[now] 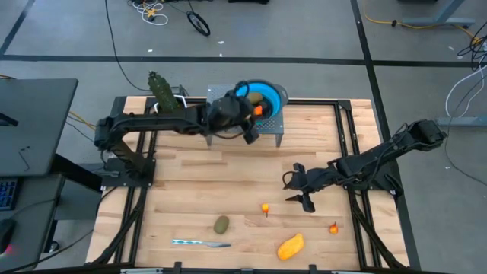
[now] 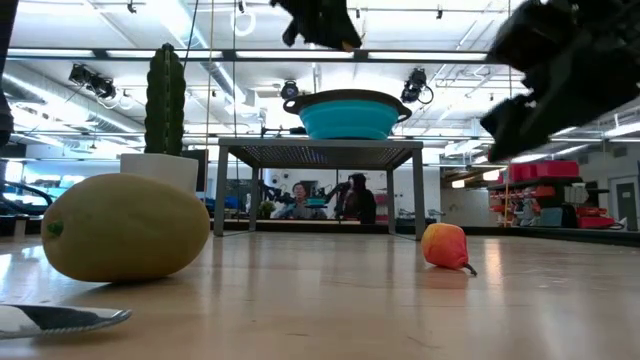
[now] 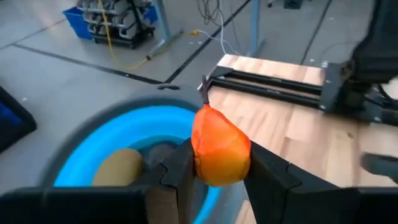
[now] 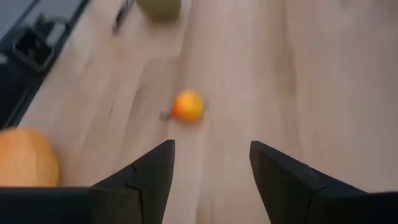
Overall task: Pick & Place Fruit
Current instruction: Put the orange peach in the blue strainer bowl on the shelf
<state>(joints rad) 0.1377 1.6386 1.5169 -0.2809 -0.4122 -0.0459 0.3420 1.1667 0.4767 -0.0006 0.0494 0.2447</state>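
My left gripper (image 3: 217, 167) reaches to the far edge and is shut on a small orange-red fruit (image 3: 219, 149), over the rim of the blue bowl (image 3: 93, 149) that stands on a metal stand (image 1: 274, 135). An olive-green oval (image 3: 118, 169) lies in the bowl. My right gripper (image 4: 211, 155) hovers open above the table (image 1: 300, 199), short of another orange-red bit (image 4: 186, 106). Resting on the wood are an olive oval (image 1: 221, 224), a third orange-red bit (image 1: 333, 227) and the yellow-orange oblong (image 1: 290, 246). I see no near-black ball. My left gripper pinches the orange-red fruit by its rounded lower body (image 3: 202, 167) between the two fingers. The fruit is lifted clear above the bowl's rim, and its dark stem (image 3: 205, 93) points away from the gripper.
The silver-and-blue knife (image 1: 202, 243) lies near the table's near edge, left of the oblong. A cactus in a white pot (image 1: 161, 91) stands at the far left, beside the stand. Black rails (image 1: 346, 137) run along both table sides. People sit in the room beyond (image 2: 300, 200).
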